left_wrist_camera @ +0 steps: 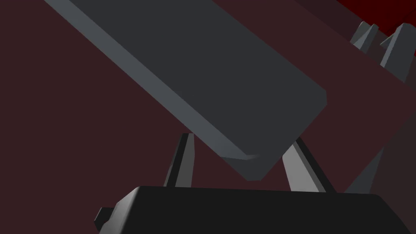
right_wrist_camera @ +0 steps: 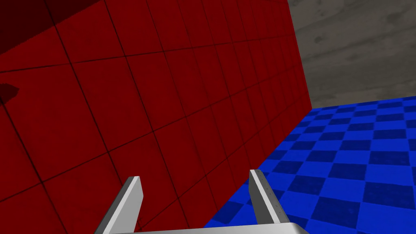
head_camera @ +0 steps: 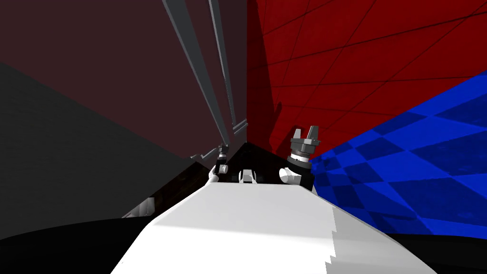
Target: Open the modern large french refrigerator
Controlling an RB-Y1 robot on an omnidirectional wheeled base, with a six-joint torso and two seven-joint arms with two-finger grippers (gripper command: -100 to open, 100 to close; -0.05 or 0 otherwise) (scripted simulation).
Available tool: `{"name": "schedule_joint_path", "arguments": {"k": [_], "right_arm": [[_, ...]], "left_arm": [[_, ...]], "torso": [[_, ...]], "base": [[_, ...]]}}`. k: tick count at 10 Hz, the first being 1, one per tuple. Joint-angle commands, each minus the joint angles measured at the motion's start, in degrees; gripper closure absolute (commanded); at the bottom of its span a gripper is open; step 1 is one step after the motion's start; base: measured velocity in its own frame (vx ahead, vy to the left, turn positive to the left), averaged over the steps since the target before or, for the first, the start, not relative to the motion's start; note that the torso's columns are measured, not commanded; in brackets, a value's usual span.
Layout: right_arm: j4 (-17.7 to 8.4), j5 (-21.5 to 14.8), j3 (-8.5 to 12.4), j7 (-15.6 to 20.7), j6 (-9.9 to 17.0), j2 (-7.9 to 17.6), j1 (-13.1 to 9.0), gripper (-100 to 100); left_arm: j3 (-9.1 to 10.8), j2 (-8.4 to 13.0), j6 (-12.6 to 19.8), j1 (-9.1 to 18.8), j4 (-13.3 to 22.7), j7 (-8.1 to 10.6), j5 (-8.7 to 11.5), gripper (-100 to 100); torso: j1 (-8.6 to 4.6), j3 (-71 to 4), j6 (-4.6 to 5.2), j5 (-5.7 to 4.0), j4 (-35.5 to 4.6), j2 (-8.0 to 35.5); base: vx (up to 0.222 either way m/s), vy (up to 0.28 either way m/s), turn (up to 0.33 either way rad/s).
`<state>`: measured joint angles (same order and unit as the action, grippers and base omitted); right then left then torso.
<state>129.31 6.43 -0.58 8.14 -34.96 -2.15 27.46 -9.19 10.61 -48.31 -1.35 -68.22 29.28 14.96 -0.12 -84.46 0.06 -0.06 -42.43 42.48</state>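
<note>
a: item one, the refrigerator. where is it?
b: dark maroon refrigerator (head_camera: 119, 62), close ahead and to my left. two long grey bars run side by side down its front. both doors look closed, as far as i can judge.

a: item two, left gripper?
b: left gripper (head_camera: 222, 152), at the lower end of the left-hand handle (left_wrist_camera: 211, 73). its fingers (left_wrist_camera: 182, 162) stand apart, one on each side of the bar, so the bar sits in the gap ready for a pinch. i judge the next moves are to close on it, then pull outward.

a: item three, right gripper?
b: right gripper (head_camera: 304, 137), jaws apart, holding nothing. it sits off to the side by the red tiled wall (right_wrist_camera: 122, 101) and the blue chequered one (right_wrist_camera: 357, 154). parked there, i'd say, to stay out of the door's swing.
</note>
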Motion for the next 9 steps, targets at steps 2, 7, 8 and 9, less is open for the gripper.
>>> {"name": "schedule_joint_path", "arguments": {"k": [2, 7, 8, 9], "right_arm": [[0.0, 0.0, 0.0, 0.0, 0.0, 0.0, 0.0, 0], [0.0, 0.0, 0.0, 0.0, 0.0, 0.0, 0.0, 0], [0.0, 0.0, 0.0, 0.0, 0.0, 0.0, 0.0, 0], [0.0, 0.0, 0.0, 0.0, 0.0, 0.0, 0.0, 0]], "left_arm": [[-3.97, 1.9, -0.7, 0.1, -0.7, 3.3, -1.3, 100], [-8.82, 4.7, -1.3, -1.2, -2.7, 6.95, -3.0, 100], [-9.9, 5.5, -1.6, -1.5, -3.3, 7.83, -3.3, 100], [-10.98, 6.3, -1.9, -1.7, -4.0, 8.71, -3.7, 100]], "torso": [[0.07, 0.0, -0.07, -0.02, 0.0, -0.1], [0.0, -0.2, 0.11, -0.03, 0.0, -0.3], [0.16, 0.0, 0.09, 0.07, 0.0, 0.0], [0.1, 0.1, -0.03, 0.05, 0.0, 0.1]], "base": [[-0.199, 0.123, -0.137], [-0.177, 0.12, -0.115], [-0.189, 0.181, -0.165], [-0.17, 0.141, -0.143]]}}
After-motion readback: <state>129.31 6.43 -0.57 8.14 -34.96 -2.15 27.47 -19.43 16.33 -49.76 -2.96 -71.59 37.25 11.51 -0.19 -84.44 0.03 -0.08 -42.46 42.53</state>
